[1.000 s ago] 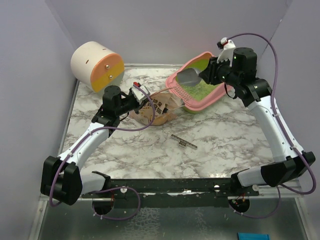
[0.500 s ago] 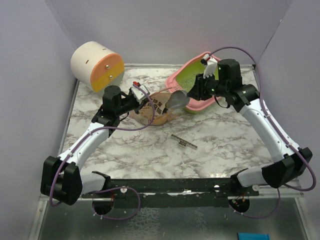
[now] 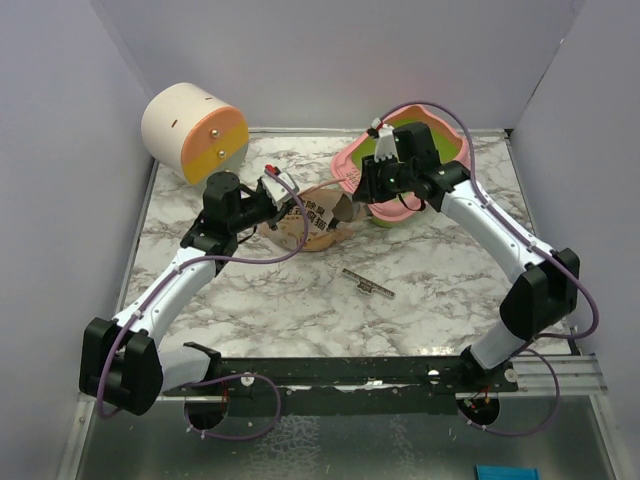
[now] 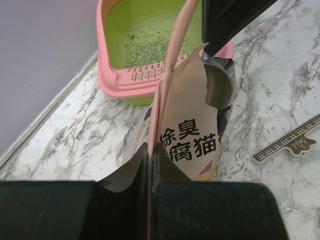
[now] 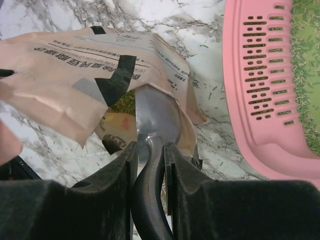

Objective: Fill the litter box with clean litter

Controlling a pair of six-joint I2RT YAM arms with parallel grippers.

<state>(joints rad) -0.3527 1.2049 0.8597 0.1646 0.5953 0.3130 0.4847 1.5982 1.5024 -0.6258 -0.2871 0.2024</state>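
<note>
The pink litter box (image 3: 447,127) with its lime-green inside stands at the back of the table, and litter (image 4: 147,45) lies thinly over its floor. A peach-pink bag (image 3: 315,215) stands just left of it. My left gripper (image 4: 150,155) is shut on the bag's upper edge (image 4: 172,75) and holds its mouth open. My right gripper (image 5: 151,147) is shut on the dark handle of a grey metal scoop (image 5: 155,120). The scoop's bowl sits in the bag's mouth, and green granules show just behind it. The box's slotted rim (image 5: 260,75) is to the right of the scoop.
A cream-and-orange cylinder (image 3: 195,132) lies at the back left corner. A thin ruler-like strip (image 3: 367,283) lies on the marble in front of the bag. Stray granules (image 5: 212,90) dot the marble between bag and box. Walls close in the left, back and right.
My right arm has swung left and down, carrying the scoop from over the litter box to the bag's mouth. The left arm and the bag have stayed put.
</note>
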